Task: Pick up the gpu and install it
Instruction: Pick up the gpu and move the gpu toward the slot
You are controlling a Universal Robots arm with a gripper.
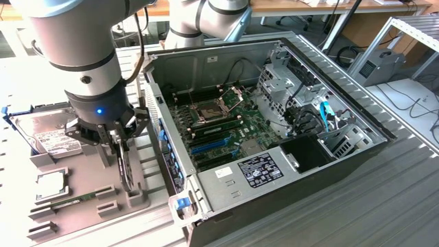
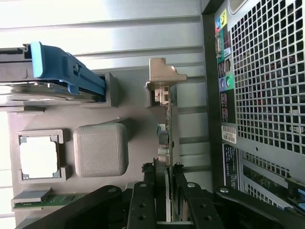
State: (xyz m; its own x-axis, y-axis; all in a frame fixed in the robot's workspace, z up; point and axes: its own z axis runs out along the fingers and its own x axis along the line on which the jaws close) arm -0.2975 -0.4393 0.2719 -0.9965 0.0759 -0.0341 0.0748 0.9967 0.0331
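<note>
The hard drive [image 1: 48, 135] is lying on the gray parts tray [image 1: 86, 177] to one side of the gripper [image 1: 121, 153], with the processor [image 1: 51, 185] and the memory stick [image 1: 69, 202] lying nearby on that same side.

The gripper is hanging directly over the tray, its fingers [image 2: 143, 205] clamping the gpu [image 1: 126, 175] across both faces. The gpu is hanging on edge directly beneath the tool. Its lower edge is lifted clear of the tray's slotted holders, and its silver end bracket [image 2: 161, 78] is pointing away from the fingers.

On the tool's other side, the open computer case [image 1: 274, 128] is lying with its motherboard [image 1: 219, 123] facing up.

The step in hand appears to be the pickup. It is calling for a straight pull along the card's own plane, so that the bracket is clearing its holder without binding or twisting.

The card is showing edge-on, so its shroud face is not distinguishable. The finger linkages are hiding the exact pad contact.
</note>
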